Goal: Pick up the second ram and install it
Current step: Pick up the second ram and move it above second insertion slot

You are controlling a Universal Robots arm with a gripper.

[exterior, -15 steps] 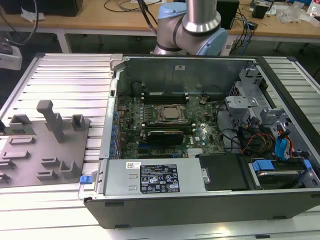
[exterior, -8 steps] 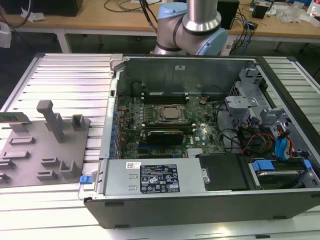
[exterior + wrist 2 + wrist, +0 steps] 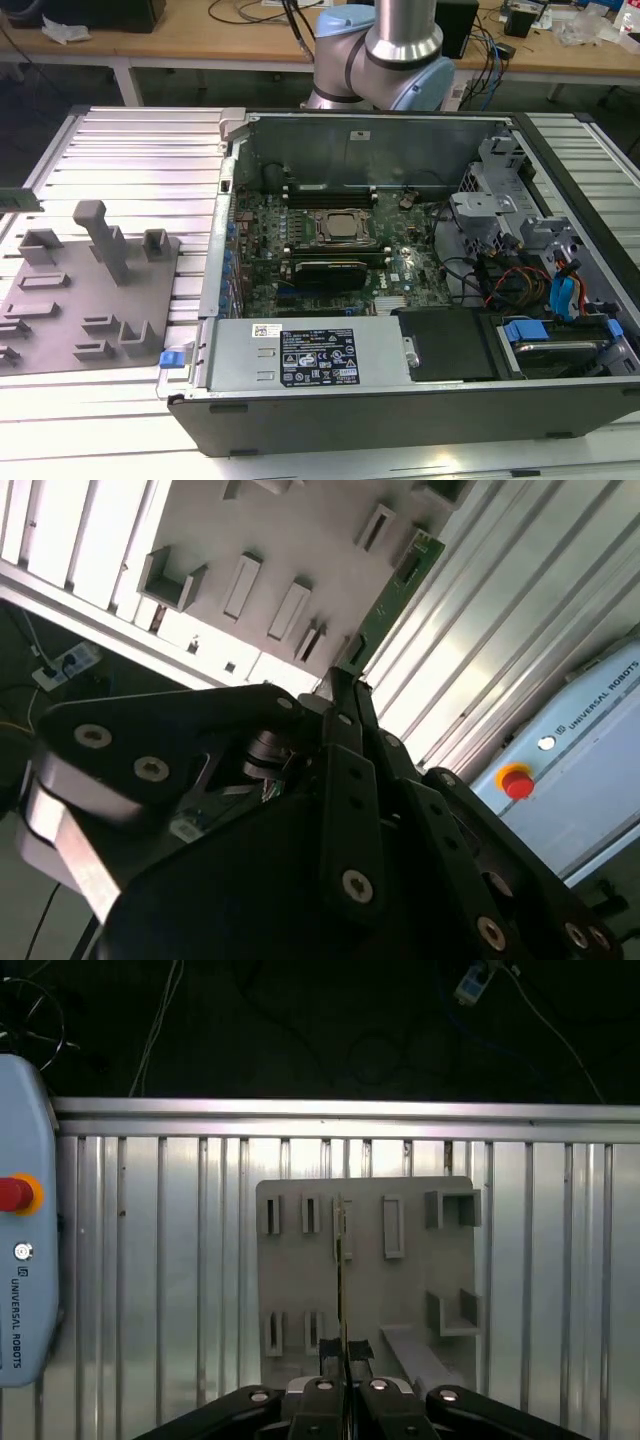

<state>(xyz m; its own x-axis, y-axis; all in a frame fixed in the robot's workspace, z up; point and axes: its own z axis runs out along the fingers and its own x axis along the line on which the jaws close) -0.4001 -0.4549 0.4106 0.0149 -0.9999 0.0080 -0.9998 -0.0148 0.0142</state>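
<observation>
**Exterior view.** The open computer case [image 3: 400, 420] lies on the ribbed metal table [image 3: 130, 150]. The CPU socket [image 3: 340, 228] sits near the middle of its board. The grey fixture plate [image 3: 60, 300] lies at 9 o'clock of the case. The arm [image 3: 400, 50] rises at 12 o'clock, behind the case.

**Second wrist view.** The gripper [image 3: 345, 685] has its jaws closed on the middle of the second ram [image 3: 395, 590]. The green stick projects beyond the fingertips, above the fixture plate [image 3: 290, 530]. A teach pendant [image 3: 590, 750] lies on the table.

**First wrist view.** The gripper [image 3: 343, 1355] clamps the second ram [image 3: 341, 1290], seen edge-on. The stick hangs over the fixture plate [image 3: 300, 1280].
</observation>
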